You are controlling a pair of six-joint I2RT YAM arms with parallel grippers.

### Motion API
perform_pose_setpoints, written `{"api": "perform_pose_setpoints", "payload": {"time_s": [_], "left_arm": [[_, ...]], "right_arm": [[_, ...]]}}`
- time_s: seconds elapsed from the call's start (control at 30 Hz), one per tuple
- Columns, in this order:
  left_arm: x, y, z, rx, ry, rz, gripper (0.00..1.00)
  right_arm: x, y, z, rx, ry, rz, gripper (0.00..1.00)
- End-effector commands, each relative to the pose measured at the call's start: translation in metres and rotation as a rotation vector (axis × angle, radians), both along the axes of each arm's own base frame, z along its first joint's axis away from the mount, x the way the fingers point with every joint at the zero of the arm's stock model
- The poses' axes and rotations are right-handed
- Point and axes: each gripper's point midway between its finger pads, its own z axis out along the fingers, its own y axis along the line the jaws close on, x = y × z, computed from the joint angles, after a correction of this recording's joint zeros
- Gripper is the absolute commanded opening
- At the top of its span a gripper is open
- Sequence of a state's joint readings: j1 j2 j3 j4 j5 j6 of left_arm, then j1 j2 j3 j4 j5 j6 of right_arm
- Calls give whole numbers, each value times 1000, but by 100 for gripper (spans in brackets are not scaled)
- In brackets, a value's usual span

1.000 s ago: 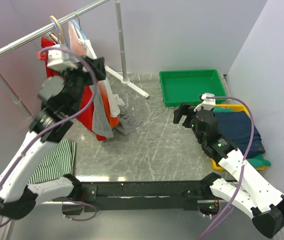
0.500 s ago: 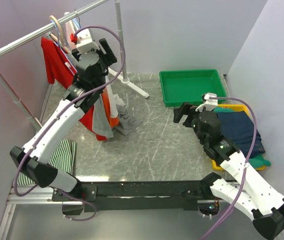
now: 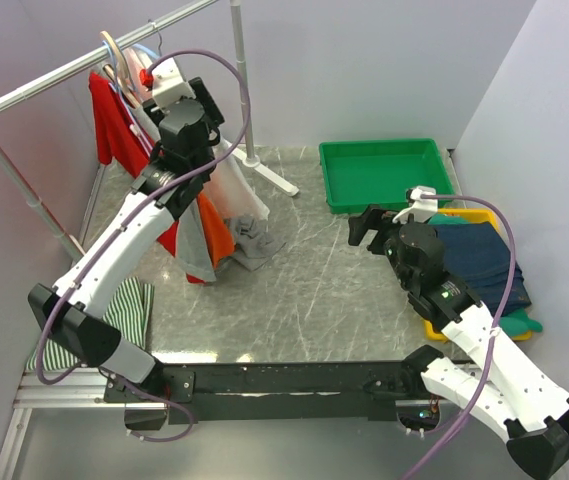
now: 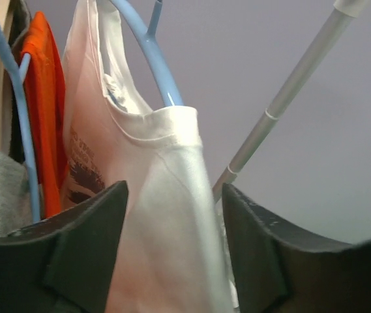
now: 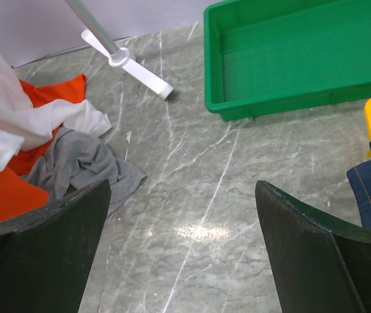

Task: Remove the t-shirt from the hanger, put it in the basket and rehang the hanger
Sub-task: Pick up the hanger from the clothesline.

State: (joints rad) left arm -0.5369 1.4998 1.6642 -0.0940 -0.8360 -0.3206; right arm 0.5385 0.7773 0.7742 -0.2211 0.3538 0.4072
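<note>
A white t-shirt [image 4: 165, 215] with a dark print hangs on a light blue hanger [image 4: 149, 59] from the metal rail [image 3: 64, 70]. In the top view the t-shirt [image 3: 229, 175] drapes down below my left gripper [image 3: 204, 100], which is raised at the rail. In the wrist view my left gripper [image 4: 175, 189] is open and straddles the shirt's shoulder. The cloth touches the left finger, and a thin gap shows at the right one. My right gripper [image 3: 364, 225] is open and empty over the marble table [image 5: 192, 169].
A red shirt [image 3: 109, 120], an orange garment [image 3: 219, 235] and a grey one [image 3: 254, 240] hang or trail beside the t-shirt. The rack's upright pole [image 3: 242, 80] stands just right. A green tray [image 3: 379, 170], a yellow bin with jeans [image 3: 484, 255] and a striped cloth [image 3: 114, 315] lie around.
My left arm has swung down and forward to the rail. Its jaws have narrowed around the white shirt's shoulder, and the hanging clothes have shifted right. The right arm has stayed still.
</note>
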Motion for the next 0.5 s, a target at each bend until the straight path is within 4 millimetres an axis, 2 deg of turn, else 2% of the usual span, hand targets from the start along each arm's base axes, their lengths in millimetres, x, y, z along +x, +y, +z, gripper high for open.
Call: {"api": "perform_pose_setpoints", "payload": {"time_s": [0.0, 0.07, 0.1, 0.17, 0.2, 0.27, 0.3, 0.33, 0.37, 0.43, 0.47], "left_arm": [[8, 4, 11, 3, -12, 21, 58], [11, 4, 6, 5, 5, 22, 52], [12, 5, 5, 6, 8, 22, 44], [12, 7, 3, 5, 14, 29, 36], [12, 7, 2, 6, 15, 28, 28], [10, 7, 5, 5, 12, 23, 18], [10, 7, 7, 5, 8, 22, 9], [8, 6, 15, 5, -4, 10, 4], [6, 6, 21, 4, -13, 1, 1], [4, 3, 31, 13, -32, -34, 1], [0, -3, 44, 11, -57, -71, 1]], "right_arm": [[4, -4, 10, 11, -34, -30, 100], [4, -7, 10, 7, -36, -43, 100], [3, -9, 11, 7, -39, -48, 100], [3, -10, 9, 2, -37, -53, 100], [3, -11, 10, 2, -40, -59, 100], [3, -12, 10, 1, -41, -62, 100], [3, -14, 10, 0, -41, -69, 100], [2, -13, 10, 0, -41, -68, 100], [3, -13, 11, 1, -43, -68, 100], [3, -14, 10, 2, -43, -73, 100], [2, -14, 10, 4, -44, -72, 100]]}}
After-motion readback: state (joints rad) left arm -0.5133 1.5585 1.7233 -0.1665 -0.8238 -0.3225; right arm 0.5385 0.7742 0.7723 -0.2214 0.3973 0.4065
